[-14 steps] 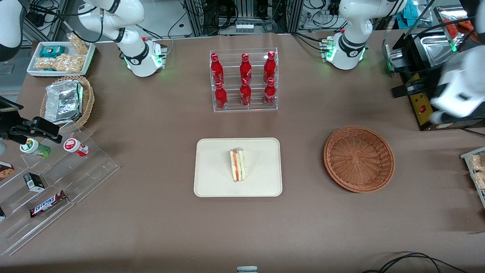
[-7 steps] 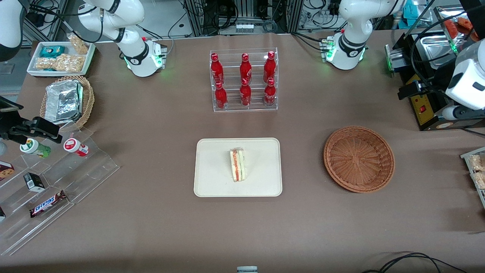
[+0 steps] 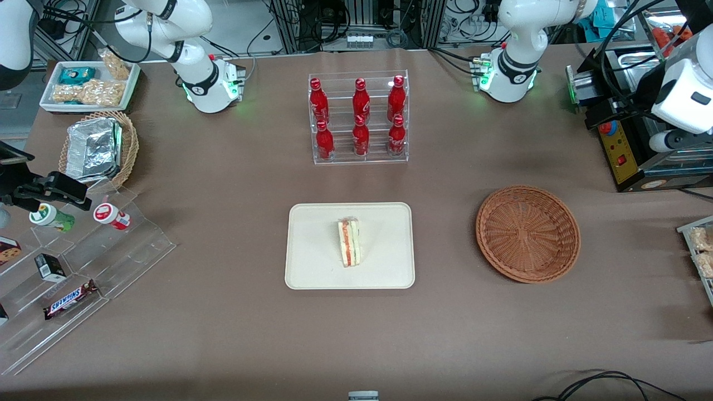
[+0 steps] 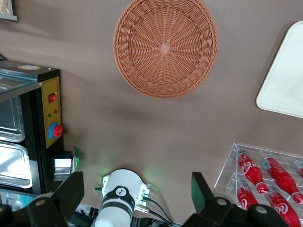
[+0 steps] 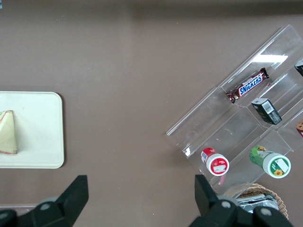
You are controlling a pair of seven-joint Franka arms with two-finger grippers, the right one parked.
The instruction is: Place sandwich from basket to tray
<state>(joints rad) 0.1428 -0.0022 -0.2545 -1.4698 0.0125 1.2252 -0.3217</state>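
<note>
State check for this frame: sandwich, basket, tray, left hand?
sandwich: lying on the tray, free of any grip
basket: holds nothing
tray: carries the sandwich
left hand: open, holding nothing, raised at the working arm's end of the table

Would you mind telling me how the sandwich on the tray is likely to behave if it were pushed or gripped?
The sandwich stands on a narrow edge on the tray, so a sideways push would probably tip it. Its layered bread looks soft and likely squashes under a firm grip. The open end effector is high up by the black oven, holding nothing.
</note>
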